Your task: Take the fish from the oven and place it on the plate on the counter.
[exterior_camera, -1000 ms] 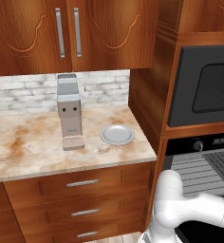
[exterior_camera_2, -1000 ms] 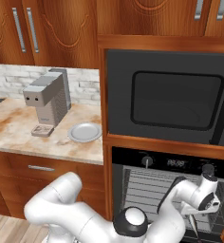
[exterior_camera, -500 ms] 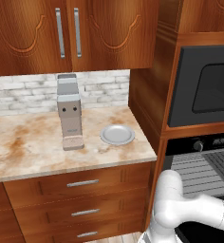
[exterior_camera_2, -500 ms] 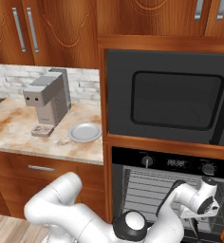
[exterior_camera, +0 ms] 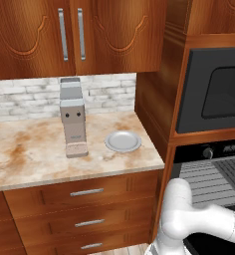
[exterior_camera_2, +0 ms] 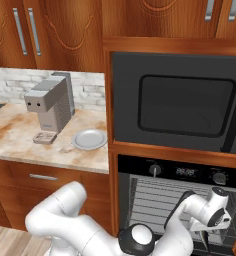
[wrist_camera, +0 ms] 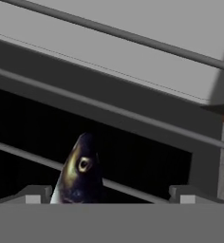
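Fish [wrist_camera: 78, 173]: dark, slim, pale eye patch, head pointing toward 12 o'clock in the hand view, lying across grey rack bars inside the oven [exterior_camera_2: 155, 200]. Plate [exterior_camera: 123, 141]: round, pale grey, raised rim, sitting flat on the beige veined counter [exterior_camera: 30, 149], toward 3 o'clock.

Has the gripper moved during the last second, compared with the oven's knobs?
Yes. In the right base view the gripper has sunk lower and further from the oven knobs, down towards the lower rack.
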